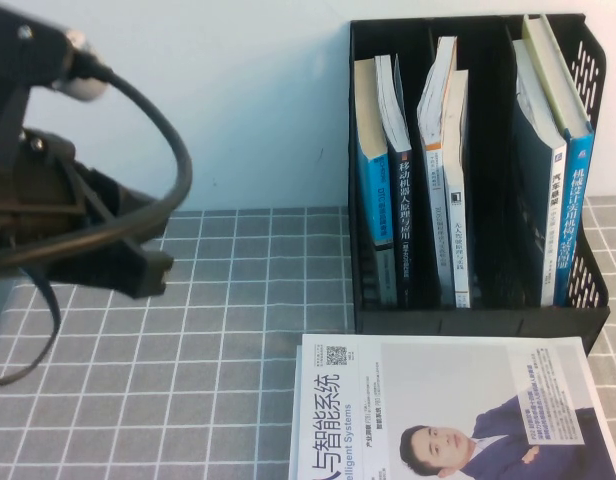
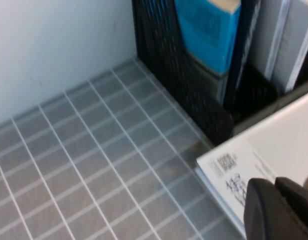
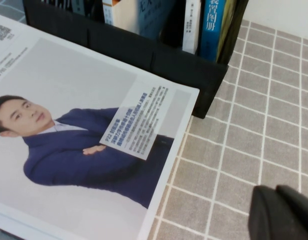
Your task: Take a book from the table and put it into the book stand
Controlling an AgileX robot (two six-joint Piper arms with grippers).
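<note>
The thick pale yellow-green book with a blue spine (image 1: 576, 200) stands upright in the rightmost compartment of the black book stand (image 1: 468, 325), against its outer wall. Its spine also shows in the right wrist view (image 3: 212, 25). My left gripper (image 1: 148, 270) is shut and empty, held above the grid-cloth table (image 1: 218, 330) left of the stand. In the left wrist view it (image 2: 276, 210) hovers over a corner of the white book. My right gripper (image 3: 281, 215) is shut and empty over bare cloth to the right of the white book. It is out of the high view.
A white-covered book with a man's portrait (image 1: 458, 410) lies flat on the table just in front of the stand. The stand's left and middle compartments hold several other upright books (image 1: 388, 170). A pale wall stands behind.
</note>
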